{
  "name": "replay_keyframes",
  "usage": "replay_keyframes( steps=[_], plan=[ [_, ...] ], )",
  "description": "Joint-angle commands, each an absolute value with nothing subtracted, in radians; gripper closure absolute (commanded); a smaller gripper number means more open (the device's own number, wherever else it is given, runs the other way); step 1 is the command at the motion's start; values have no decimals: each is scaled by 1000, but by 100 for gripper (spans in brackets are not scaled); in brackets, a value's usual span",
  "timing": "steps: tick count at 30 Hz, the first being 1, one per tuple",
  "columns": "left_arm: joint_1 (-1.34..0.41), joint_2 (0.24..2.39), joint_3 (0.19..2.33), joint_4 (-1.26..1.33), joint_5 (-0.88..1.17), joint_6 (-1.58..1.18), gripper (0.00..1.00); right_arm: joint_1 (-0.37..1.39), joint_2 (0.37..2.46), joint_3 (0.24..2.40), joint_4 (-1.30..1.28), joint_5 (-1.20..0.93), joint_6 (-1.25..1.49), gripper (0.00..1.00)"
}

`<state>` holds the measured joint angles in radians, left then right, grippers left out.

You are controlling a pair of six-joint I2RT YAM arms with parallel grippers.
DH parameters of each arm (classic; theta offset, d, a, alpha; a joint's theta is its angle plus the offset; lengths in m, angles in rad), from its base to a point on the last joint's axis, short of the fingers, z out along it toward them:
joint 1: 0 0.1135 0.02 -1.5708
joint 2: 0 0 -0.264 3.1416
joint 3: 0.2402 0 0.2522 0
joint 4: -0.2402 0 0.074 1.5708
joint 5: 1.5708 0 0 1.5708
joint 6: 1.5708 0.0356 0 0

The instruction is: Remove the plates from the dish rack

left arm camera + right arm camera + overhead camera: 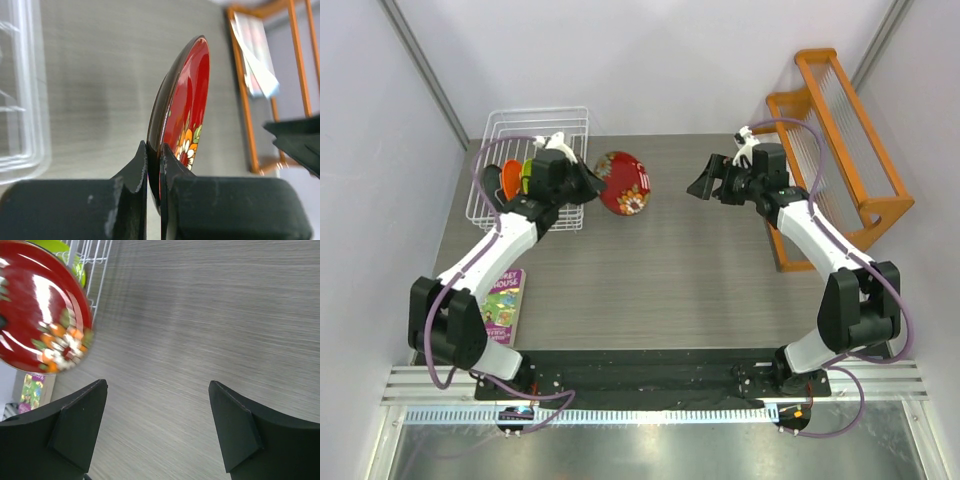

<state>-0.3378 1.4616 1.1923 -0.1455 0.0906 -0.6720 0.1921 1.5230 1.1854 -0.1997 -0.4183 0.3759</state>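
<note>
The left gripper [153,150] is clamped on the left rim of the red plate [182,110], 1 pad on each face. It holds the plate on edge in the air above the table [670,280], just to the right of the rack [535,125]. The right gripper [157,384] is spread wide with nothing in it. It points at the plate's flowered face from across a gap, with the wooden rack [840,130] behind its arm. 3 plates are left standing in the rack's near end: the orange plate [510,178], the green plate [527,170], and what looks like a dark plate [491,183] at the left. The red plate looks stiff, thin and light. Its high gloss suggests a slick surface, so a small bite at the rim could let it swing or slip between the pads. I cannot tell its material, so it is safest to treat it as breakable and set it down gently. The best hold is likely a deep pinch across the rim, pads flat on both faces. For a handover, the right gripper should take the far rim, opposite the left's hold. The racked plates stand close together, so only their upper rims look reachable.
</note>
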Motion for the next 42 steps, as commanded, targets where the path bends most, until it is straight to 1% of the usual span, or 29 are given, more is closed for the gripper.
replay_keyframes(
  steps=[1,9,18,20,21,22,25,27,32,36,37,38,39,40,42],
  plan=[
    [-379,1489,1169,104,205,-814,100,206,1516,1115,-45,-491,454,12],
    [-429,1552,1143,225,261,-894,100,222,1529,1005,153,-552,546,12],
    [-483,1618,1115,325,304,-953,100,233,1601,979,339,-629,632,14],
    [-503,1624,1117,331,298,-948,100,236,1611,980,371,-630,643,21],
    [-506,1628,1118,330,296,-943,100,238,1615,983,376,-632,644,29],
    [-512,1628,1118,330,293,-940,100,238,1620,986,379,-634,643,46],
    [-517,1632,1117,330,295,-939,100,238,1628,985,385,-653,638,82],
    [-518,1632,1115,330,293,-936,100,238,1628,970,411,-678,647,97],
    [-522,1658,1121,334,324,-939,100,236,1615,930,476,-716,661,99],
    [-523,1674,1117,353,334,-936,100,236,1585,928,416,-664,628,99],
    [-525,1674,1115,353,331,-933,96,236,1574,927,404,-629,618,99],
    [-525,1669,1114,353,328,-921,89,236,1565,923,367,-609,606,99],
    [-525,1666,1108,351,318,-917,71,236,1549,923,350,-592,588,99],
    [-523,1663,1103,351,313,-914,65,235,1543,925,333,-580,578,99],
    [-525,1657,1101,342,308,-890,66,232,1529,925,288,-540,572,99]
  ],
)
